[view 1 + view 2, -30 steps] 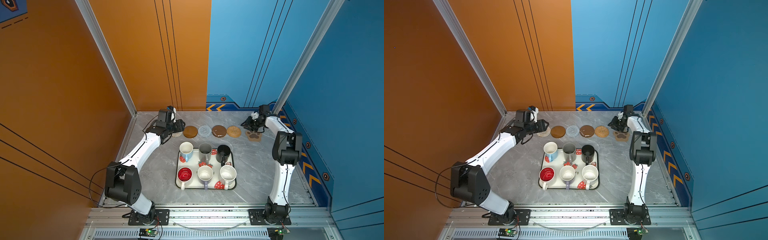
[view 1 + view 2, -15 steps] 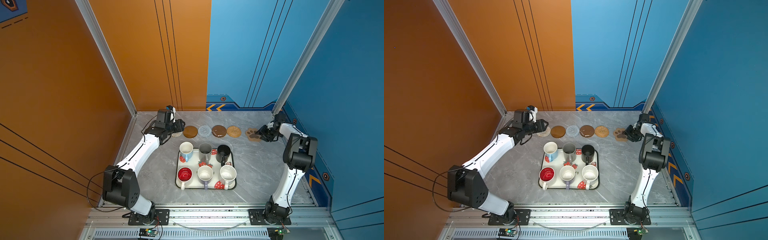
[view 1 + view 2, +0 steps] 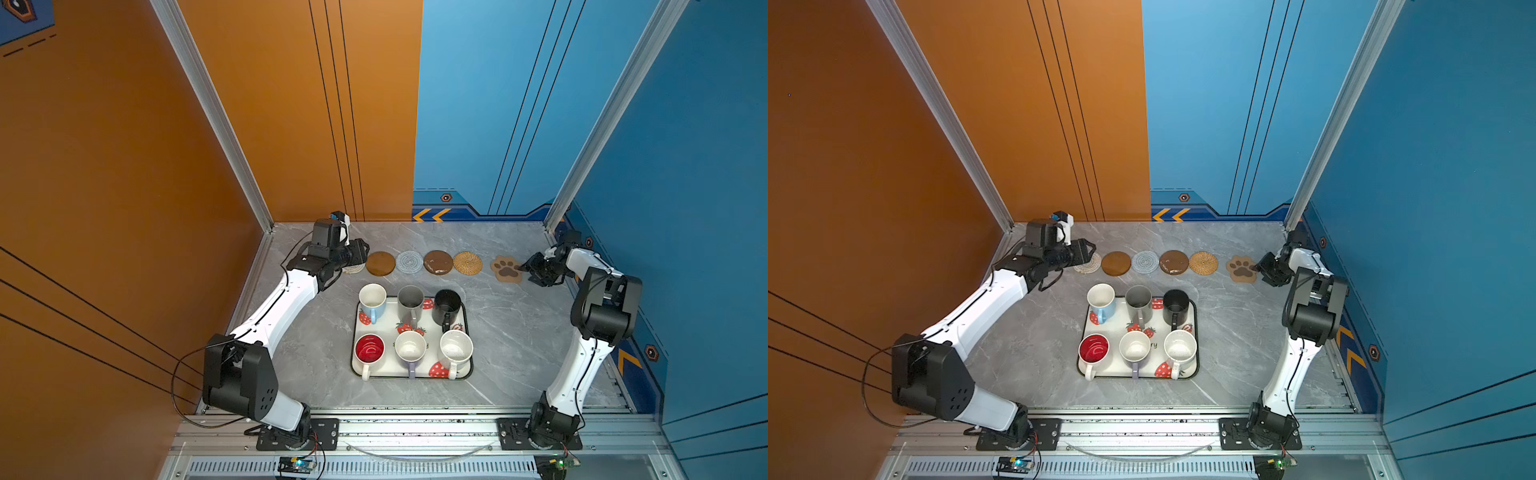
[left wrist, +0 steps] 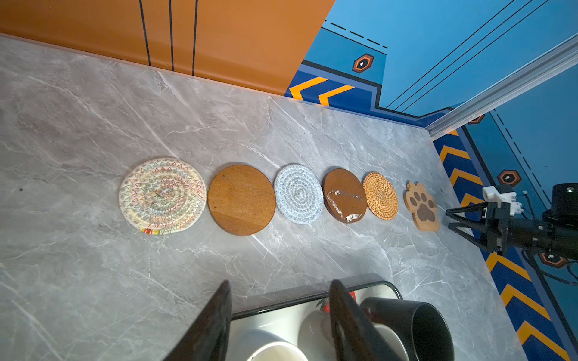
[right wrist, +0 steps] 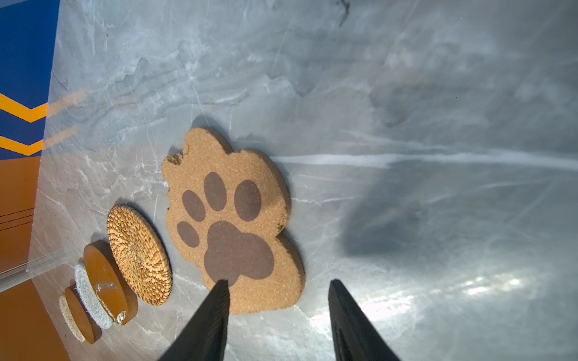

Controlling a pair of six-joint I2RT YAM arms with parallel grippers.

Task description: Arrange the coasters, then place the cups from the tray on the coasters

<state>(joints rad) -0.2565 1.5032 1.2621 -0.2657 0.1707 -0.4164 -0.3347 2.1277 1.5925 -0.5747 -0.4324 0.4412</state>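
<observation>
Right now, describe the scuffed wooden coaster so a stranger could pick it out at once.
Beyond the strawberry tray, six coasters lie in a row. The scuffed wooden coaster sits between the grey woven round and the rattan round; only it bears pale scrape marks on dark wood.

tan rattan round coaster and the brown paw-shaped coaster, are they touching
Apart. Both top views show a strip of bare grey table between the tan rattan round coaster and the brown paw-shaped coaster.
</observation>
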